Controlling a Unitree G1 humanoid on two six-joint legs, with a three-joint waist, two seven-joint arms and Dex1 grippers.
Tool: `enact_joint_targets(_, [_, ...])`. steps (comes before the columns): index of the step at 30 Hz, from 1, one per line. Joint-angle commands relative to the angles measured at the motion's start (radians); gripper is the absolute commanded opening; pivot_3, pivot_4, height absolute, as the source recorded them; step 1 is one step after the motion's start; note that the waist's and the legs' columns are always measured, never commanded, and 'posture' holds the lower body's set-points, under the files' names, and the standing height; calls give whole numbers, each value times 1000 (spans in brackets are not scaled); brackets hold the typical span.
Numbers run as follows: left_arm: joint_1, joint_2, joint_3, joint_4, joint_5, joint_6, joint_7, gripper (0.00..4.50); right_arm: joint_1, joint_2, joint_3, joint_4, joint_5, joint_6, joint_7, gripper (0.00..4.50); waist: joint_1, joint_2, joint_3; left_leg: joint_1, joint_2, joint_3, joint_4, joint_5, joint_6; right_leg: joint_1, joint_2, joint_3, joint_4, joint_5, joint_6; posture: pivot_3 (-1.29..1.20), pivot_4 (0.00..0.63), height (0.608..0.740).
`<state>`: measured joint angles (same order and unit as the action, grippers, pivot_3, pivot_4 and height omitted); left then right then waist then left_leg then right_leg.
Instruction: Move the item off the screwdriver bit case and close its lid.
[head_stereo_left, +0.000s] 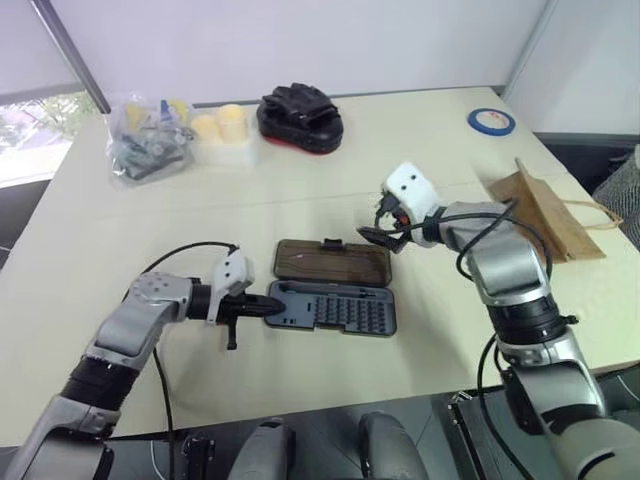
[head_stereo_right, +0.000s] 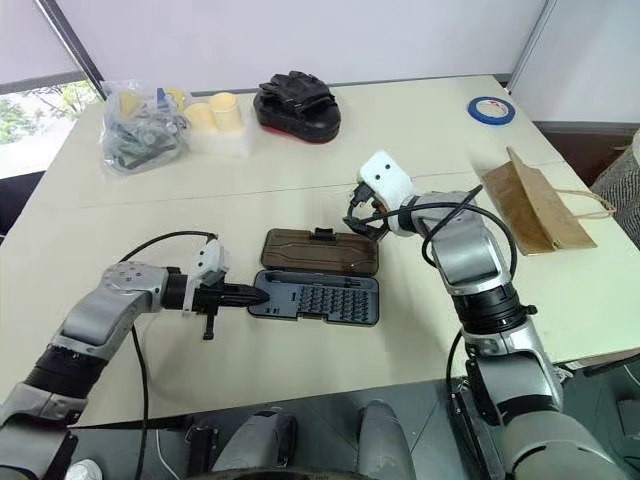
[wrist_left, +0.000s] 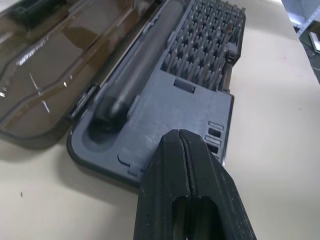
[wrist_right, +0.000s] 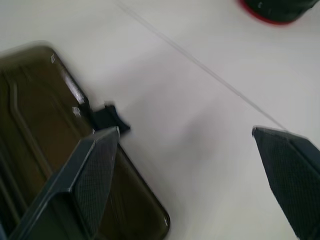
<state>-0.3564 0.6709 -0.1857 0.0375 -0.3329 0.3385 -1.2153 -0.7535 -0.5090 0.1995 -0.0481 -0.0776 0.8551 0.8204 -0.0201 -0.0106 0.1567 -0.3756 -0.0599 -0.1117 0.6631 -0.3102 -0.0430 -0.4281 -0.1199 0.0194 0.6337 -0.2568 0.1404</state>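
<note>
Grey-blue plastic screwdriver bit case (head_stereo_right: 315, 298) lies open near the front edge of the tabletop (head_stereo_right: 300, 180), rows of bits exposed, a dark driver handle in the trough along its hinge side. Smoky brown lid (head_stereo_right: 320, 251) lies flat on the tabletop behind the tray, black latch tab (head_stereo_right: 323, 235) on its far edge. Brown kraft paper bag (head_stereo_right: 533, 208) rests well apart near the right edge, twine handles trailing outward. Left gripper (head_stereo_right: 255, 296): jaws together, tips at the left end of the tray. Right gripper (head_stereo_right: 362, 215): jaws wide apart, empty, hovering over the lid's right far corner. Far edge holds a black-and-red object (head_stereo_right: 297, 104), a clear bag of oddments (head_stereo_right: 140, 130) and a blue tape roll (head_stereo_right: 490, 109).
</note>
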Motion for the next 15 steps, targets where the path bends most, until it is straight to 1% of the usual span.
enact_joint_targets(1, [8,-12,-13,20,29,-23,6,0,-48,-23,57,83,-2,-104,38,4417,-1,0,0,0,0,0,0,0,0,0,0,0,0,0,0,0,150,740])
enact_joint_targets(6, [17,-21,-14,26,38,-34,8,0,-89,-19,102,235,-9,-211,58,4417,0,0,0,0,0,0,0,0,0,0,0,0,0,0,0,0,150,740])
enact_joint_targets(9, [28,-26,-13,20,42,-34,13,0,-137,9,126,384,-23,-289,48,4417,-1,0,0,0,0,0,0,0,0,0,0,0,0,0,0,0,150,740])
enact_joint_targets(12, [31,-28,-10,16,42,-35,16,0,-176,32,120,504,-26,-341,39,4417,-1,0,0,1,0,0,0,0,0,0,0,0,0,0,0,0,150,740])
enact_joint_targets(15, [31,-29,-6,16,41,-34,19,0,-196,38,119,575,-34,-390,35,4417,0,0,0,1,0,0,0,0,0,0,0,0,0,0,0,0,150,740])
